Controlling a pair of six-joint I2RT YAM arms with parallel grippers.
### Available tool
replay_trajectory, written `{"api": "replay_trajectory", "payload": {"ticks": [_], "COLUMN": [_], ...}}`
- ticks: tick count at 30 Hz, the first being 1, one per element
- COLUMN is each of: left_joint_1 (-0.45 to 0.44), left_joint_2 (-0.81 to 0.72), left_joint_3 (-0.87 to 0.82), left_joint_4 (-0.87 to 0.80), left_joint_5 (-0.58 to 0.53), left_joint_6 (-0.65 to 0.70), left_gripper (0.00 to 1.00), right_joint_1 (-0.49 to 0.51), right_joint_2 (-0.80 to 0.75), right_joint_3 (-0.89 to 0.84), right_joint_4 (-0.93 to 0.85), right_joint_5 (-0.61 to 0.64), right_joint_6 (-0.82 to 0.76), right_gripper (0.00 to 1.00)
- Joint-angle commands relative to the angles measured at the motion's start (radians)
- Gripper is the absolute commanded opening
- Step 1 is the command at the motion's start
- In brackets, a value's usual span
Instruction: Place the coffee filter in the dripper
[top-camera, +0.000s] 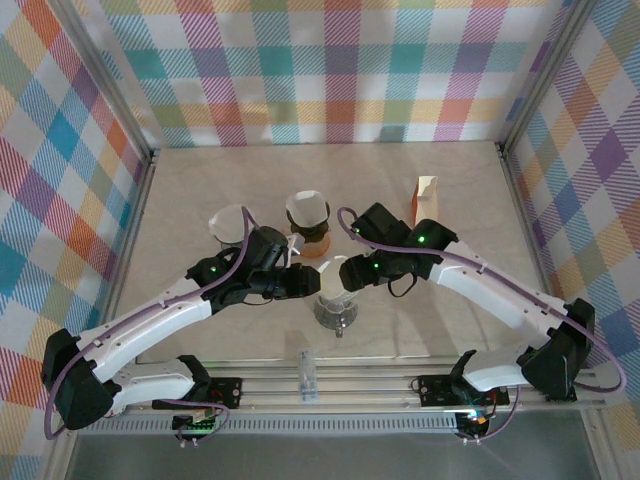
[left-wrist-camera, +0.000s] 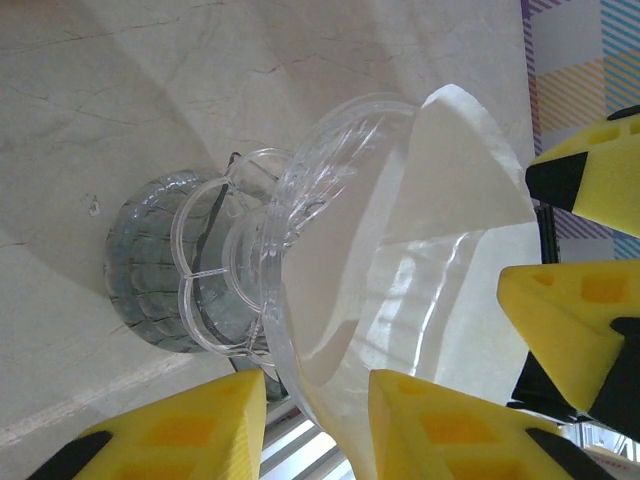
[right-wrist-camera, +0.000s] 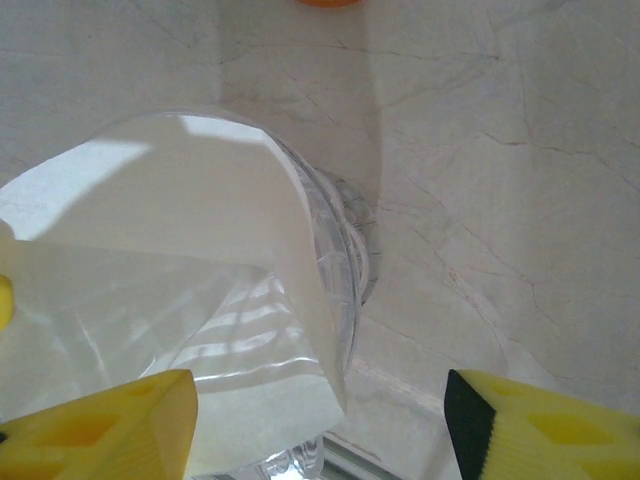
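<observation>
Yellow fingers (left-wrist-camera: 190, 430) of the left pincer (left-wrist-camera: 318, 390) closed to a narrow gap on the rim of the glass dripper (left-wrist-camera: 330, 140).
On the pale worktop (top-camera: 200, 180) the glass server (left-wrist-camera: 150, 270) carries the dripper, and the paper filter (left-wrist-camera: 460, 160) sits inside it, one flap standing above the rim. Over the paper the right pincer (right-wrist-camera: 320, 390) hovers spread wide, gripping nothing. I'd say it should press that flap gently against the ribbed wall while the left steadies the glass so nothing tips.

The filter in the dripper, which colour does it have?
The filter is plain white; the right wrist view shows it best.
</observation>
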Motion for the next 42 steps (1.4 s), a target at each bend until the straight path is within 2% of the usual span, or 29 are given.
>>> {"api": "replay_trajectory", "payload": {"ticks": [1,16,36,42], "left_joint_1": [0.008,0.008,0.008,0.008], "left_joint_2": [0.003,0.014,0.021,0.0], "left_joint_3": [-0.019,-0.018,-0.022,-0.022], "left_joint_4": [0.002,-0.004,0.005,0.002], "left_joint_5": [0.016,0.002,-0.001,-0.025], "left_joint_6": [0.015,0.017,0.015,0.009], "left_gripper": [0.33,0.34,0.34,0.38], "right_joint_1": [-0.001,-0.001,0.0,0.004], "right_joint_2": [0.024,0.141,0.243,0.254], "right_joint_3": [-0.011,-0.007,0.001,-0.007], "right_joint_4": [0.018,0.022,0.047,0.053], "right_joint_5": [-0.02,0.019,0.045,0.061], "right_joint_6": [-0.015,-0.053,-0.07,-0.072], "right_gripper": [0.71,0.77,0.77,0.77]}}
